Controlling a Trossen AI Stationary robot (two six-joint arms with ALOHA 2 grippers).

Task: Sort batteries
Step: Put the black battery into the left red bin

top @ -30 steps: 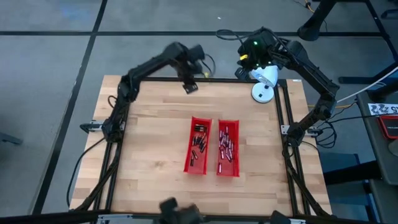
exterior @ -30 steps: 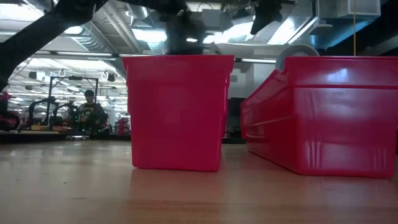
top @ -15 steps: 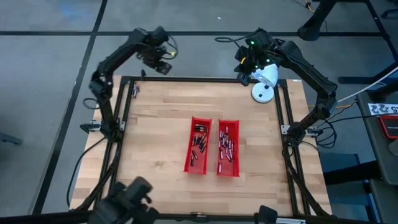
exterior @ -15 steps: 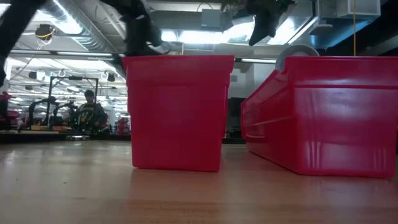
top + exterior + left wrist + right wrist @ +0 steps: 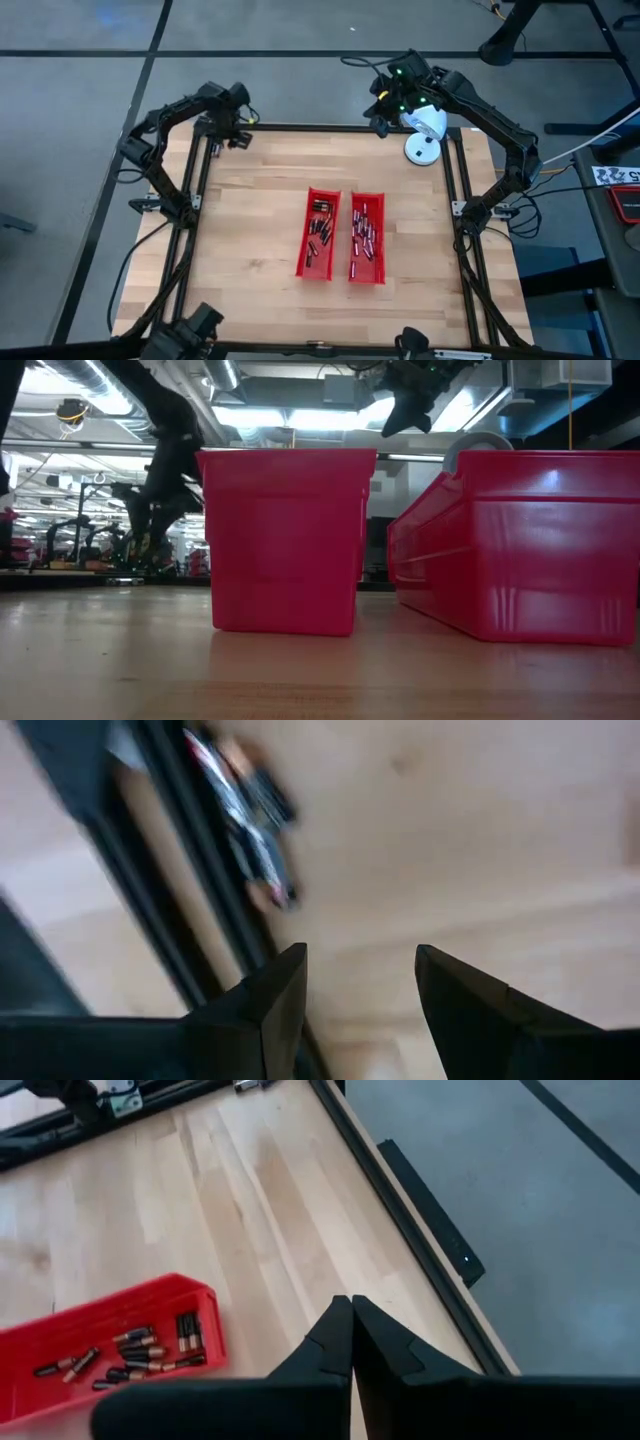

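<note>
Close to the low camera, two red bins: left bin (image 5: 285, 540) end-on, right bin (image 5: 520, 540) cut off at 3 o'clock; contents hidden behind the walls from this height. From above, both bins side by side at table centre, batteries (image 5: 319, 232) scattered in the left one, more batteries (image 5: 364, 232) in the right one; single cells too small to tell apart. Bare wooden table (image 5: 250, 220) all round the bins, black frame rail (image 5: 300, 127) along the edges; wide free board toward 9 o'clock and 6 o'clock. At 11 o'clock, left gripper (image 5: 222, 133) over the far-left corner by the rail, fingers (image 5: 270, 1005) parted with nothing between them; wrist picture blurred, a few loose batteries (image 5: 245, 815) by the rail unclear. At 1 o'clock, right gripper (image 5: 380, 118) above the far rail, closed tight and holding nothing; white round device (image 5: 424, 135) just beside it. Beyond, grey floor (image 5: 80, 90); in the low view a lit hall with ceiling lights (image 5: 270, 415), details dim.
</note>
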